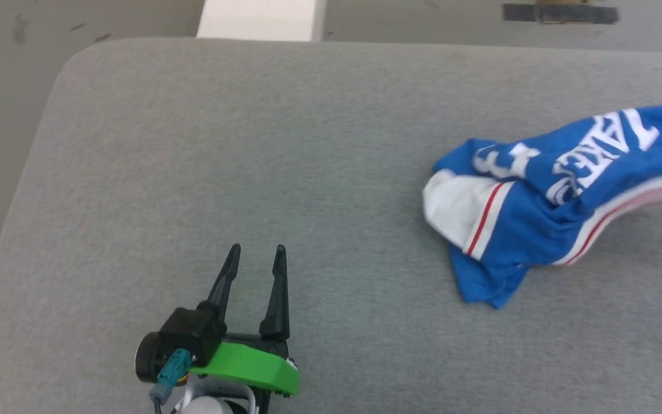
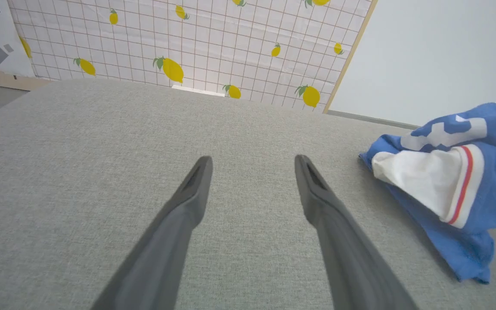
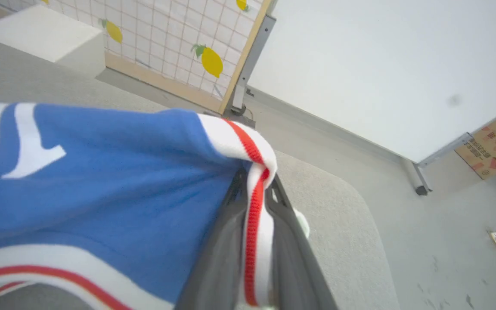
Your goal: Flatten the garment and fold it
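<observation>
While your right gripper (image 3: 254, 181) clamps the striped trim of the blue jersey (image 1: 538, 230), it lies bunched, long axis nine-to-three, at three o'clock from your left gripper (image 1: 257, 248), whose fingers are spread.

Grey fabric-topped table (image 1: 193, 144), rounded corners. Lemon-print grid screen (image 2: 213, 38) behind it, plain white wall (image 3: 360, 64), scuffed grey floor (image 3: 446, 224), white box (image 1: 262, 20) beyond far edge.
</observation>
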Controlling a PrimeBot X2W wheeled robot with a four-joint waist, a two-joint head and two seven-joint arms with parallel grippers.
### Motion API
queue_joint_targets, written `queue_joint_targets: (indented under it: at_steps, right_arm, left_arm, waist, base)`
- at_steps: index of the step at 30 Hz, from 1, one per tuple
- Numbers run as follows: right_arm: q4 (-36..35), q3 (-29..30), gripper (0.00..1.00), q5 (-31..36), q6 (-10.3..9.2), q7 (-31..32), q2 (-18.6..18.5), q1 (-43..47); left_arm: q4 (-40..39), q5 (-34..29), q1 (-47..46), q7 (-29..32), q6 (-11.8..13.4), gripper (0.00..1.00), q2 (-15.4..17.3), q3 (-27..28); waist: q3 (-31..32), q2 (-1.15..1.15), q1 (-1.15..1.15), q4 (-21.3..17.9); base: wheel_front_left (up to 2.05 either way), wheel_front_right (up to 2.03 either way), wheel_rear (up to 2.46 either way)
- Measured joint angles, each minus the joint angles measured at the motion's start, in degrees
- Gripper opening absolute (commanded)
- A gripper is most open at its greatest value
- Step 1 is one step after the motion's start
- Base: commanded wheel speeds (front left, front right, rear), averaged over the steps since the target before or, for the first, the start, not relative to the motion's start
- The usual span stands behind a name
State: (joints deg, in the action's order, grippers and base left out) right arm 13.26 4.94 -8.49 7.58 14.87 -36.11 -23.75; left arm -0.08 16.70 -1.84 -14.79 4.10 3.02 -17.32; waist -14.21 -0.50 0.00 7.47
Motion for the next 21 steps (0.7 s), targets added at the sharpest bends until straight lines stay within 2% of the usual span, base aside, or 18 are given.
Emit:
queue_joint_targets:
  at_steps: [2, 5, 8, 9, 10, 11, 12, 17, 21]
  right_arm:
    - [-1.2, 3.0, 0.00, 0.5, 0.00, 2.0, 1.4, 4.8]
    - [-1.7, 5.5, 0.00, 0.9, 0.00, 4.8, 5.4, 13.9]
    - [-0.6, 5.4, 0.00, 0.9, 0.00, 5.7, 9.2, 19.6]
    - [0.0, 5.0, 0.05, 0.8, 0.00, 5.9, 10.2, 20.5]
    - [0.7, 4.1, 0.26, 0.9, 0.00, 5.9, 11.3, 21.2]
    - [1.1, 3.3, 0.41, 0.8, -0.08, 5.9, 11.9, 21.5]
    - [1.5, 3.1, 1.00, 0.3, -0.12, 5.8, 12.2, 21.5]
    - [2.3, 2.2, 1.00, -2.0, -0.52, 5.8, 12.4, 21.1]
    - [-3.2, 3.8, 1.00, -4.0, -0.27, 6.8, 12.1, 20.9]
  left_arm:
    - [0.3, 0.0, 0.4, 0.0, 0.0, 1.00, 0.0, -0.1]
    - [0.8, 0.0, 0.5, 0.0, -0.5, 1.00, 0.0, -0.3]
    - [1.4, 0.0, 0.5, 0.0, -0.8, 1.00, 0.0, -0.4]
    - [1.6, 0.0, 0.5, 0.0, -1.0, 1.00, 0.0, -0.4]
    - [1.8, 0.0, 0.4, 0.0, -1.1, 1.00, 0.0, -0.5]
    - [2.1, 0.0, 0.4, 0.0, -1.1, 1.00, 0.0, -0.5]
    - [2.3, 0.0, 0.3, 0.0, -1.3, 1.00, 0.0, -0.5]
    - [3.2, 0.0, 0.4, 0.0, -1.6, 1.00, 0.0, -0.3]
    - [3.4, 0.0, 1.2, 0.0, -2.1, 1.00, 0.0, -0.1]
  waist:
    - [0.4, 0.00, 0.00, -0.9]
    - [0.7, 0.00, 0.00, -2.0]
    - [0.5, 0.00, 0.00, -2.2]
    - [0.4, 0.00, 0.00, -2.2]
    - [0.4, 0.00, 0.00, -2.1]
    - [0.5, 0.00, 0.00, -2.1]
    - [0.7, 0.00, 0.00, -2.1]
    - [1.9, 0.00, 0.00, -2.4]
    - [4.2, 0.00, 0.00, -2.8]
  base:
    - [0.00, 0.00, 0.00]
    - [0.00, 0.00, 0.00]
    - [0.00, 0.00, 0.00]
    - [0.00, 0.00, 0.00]
    - [0.00, 0.00, 0.00]
    - [0.00, 0.00, 0.00]
    - [0.00, 0.00, 0.00]
    - [0.00, 0.00, 0.00]
    - [0.00, 0.00, 0.00]
